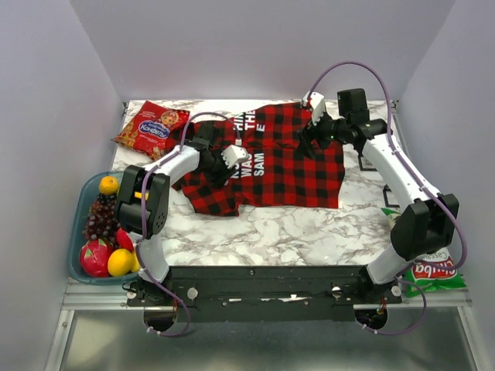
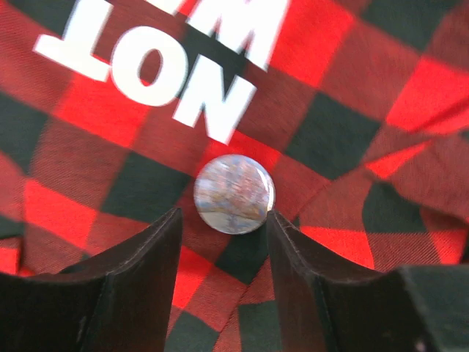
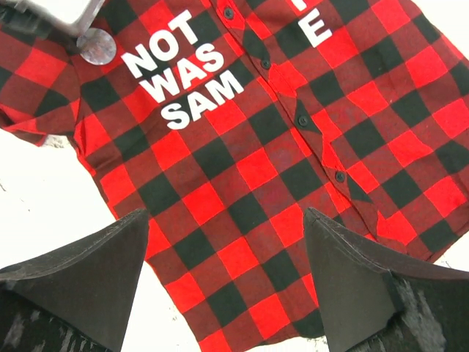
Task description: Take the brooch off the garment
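Note:
The garment (image 1: 288,162), a red-and-black checked shirt with white letters, lies spread on the marble table. The brooch (image 2: 234,194), a small round silvery disc, sits on the cloth just below the letters "NOT". It also shows in the right wrist view (image 3: 97,45), left of the lettering. My left gripper (image 2: 223,220) is open, its two dark fingertips flanking the brooch's near edge without closing on it. In the top view the left gripper (image 1: 232,157) hides the brooch. My right gripper (image 3: 227,220) is open and empty, hovering over the shirt (image 3: 249,169); in the top view it (image 1: 308,139) is near the shirt's far edge.
A red snack packet (image 1: 152,128) lies at the far left corner. A blue tray (image 1: 80,224) holding fruit stands at the left edge. A green packet (image 1: 430,272) lies by the right arm's base. Bare marble (image 1: 294,228) shows in front of the shirt.

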You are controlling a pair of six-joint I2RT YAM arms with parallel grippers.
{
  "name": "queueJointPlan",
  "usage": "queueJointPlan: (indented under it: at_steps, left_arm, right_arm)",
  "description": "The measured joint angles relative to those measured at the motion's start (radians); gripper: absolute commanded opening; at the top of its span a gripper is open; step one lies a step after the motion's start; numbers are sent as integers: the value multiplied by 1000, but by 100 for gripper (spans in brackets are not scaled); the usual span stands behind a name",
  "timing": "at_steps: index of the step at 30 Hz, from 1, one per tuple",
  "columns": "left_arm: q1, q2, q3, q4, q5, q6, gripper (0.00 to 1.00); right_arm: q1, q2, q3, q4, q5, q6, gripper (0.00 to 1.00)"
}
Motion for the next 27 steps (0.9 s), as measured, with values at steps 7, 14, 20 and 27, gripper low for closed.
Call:
queueJointPlan:
  at_steps: [7,14,20,27]
  left_arm:
    - [-54,-62,-161,71,-71,264,57]
    - [-105,-72,-190,130,-151,365,54]
    - [-105,-68,-165,147,-170,349,53]
    - [-95,-30,-67,149,-166,262,53]
  right_arm:
    - [0,0,-5,0,13,0,92]
    - [0,0,-5,0,20,1,92]
    - [0,0,-11,1,24,1,93]
    - [0,0,-21,1,32,1,93]
